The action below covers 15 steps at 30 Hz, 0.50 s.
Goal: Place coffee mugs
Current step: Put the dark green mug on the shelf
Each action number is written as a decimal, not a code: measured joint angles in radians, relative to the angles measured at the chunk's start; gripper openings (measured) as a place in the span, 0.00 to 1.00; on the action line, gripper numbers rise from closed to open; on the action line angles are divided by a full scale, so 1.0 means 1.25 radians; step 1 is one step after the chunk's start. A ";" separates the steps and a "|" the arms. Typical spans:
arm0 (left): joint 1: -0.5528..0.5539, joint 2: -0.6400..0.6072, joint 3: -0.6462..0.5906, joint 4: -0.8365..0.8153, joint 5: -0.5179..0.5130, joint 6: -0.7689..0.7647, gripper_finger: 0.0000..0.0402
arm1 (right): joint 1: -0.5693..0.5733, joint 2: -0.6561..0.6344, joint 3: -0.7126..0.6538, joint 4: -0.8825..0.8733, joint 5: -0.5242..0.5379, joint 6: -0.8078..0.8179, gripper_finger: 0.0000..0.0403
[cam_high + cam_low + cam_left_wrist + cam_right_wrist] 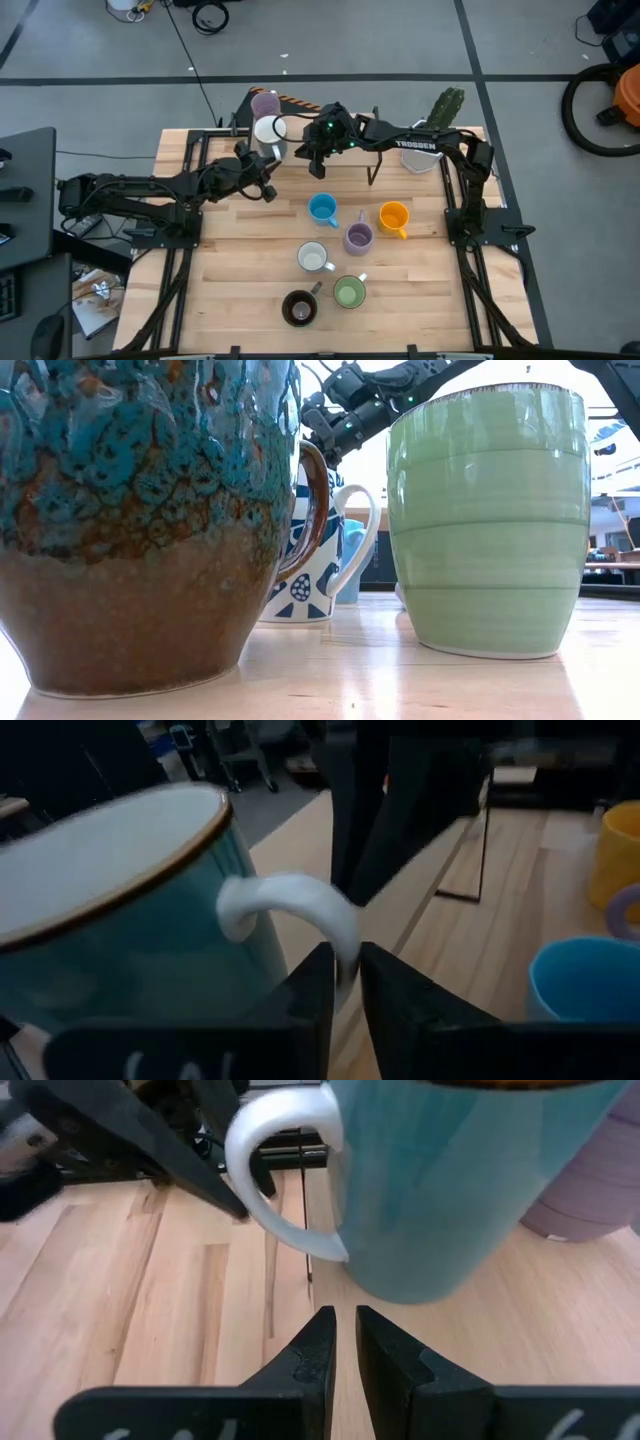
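A teal mug (270, 130) with a white inside and a white handle is held in the air above the far left of the table, next to a lilac mug (265, 103). My left gripper (345, 985) comes at it from the table's left and is shut on its handle. My right gripper (342, 1330) hovers just right of the mug, shut with nothing between its fingers. Blue (322, 208), orange (394, 217), lilac (358, 237), white (313, 257), green (349, 291) and dark brown (299, 308) mugs stand on the table's middle and near part. My left gripper pinches the outer curve of the teal mug's white handle (340, 935) between its two fingers (315, 990). The fingers come nearly level from the table's left and lie across the handle's loop. The mug is held upright above the table.
A white pot with a green cactus (432, 140) stands at the far right under my right arm. Black frame rails (190, 180) run along both sides of the table. Bare wood lies at the near left and near right.
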 joint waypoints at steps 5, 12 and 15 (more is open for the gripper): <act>0.000 -0.012 -0.001 -0.009 0.014 -0.002 0.09 | 0.000 0.000 0.000 0.000 0.000 0.000 0.12; 0.000 -0.021 0.000 -0.035 0.024 0.001 0.08 | 0.006 0.000 0.000 0.001 0.000 0.003 0.12; 0.000 -0.028 0.000 -0.051 0.023 0.001 0.07 | 0.009 0.000 0.000 0.002 0.000 0.003 0.12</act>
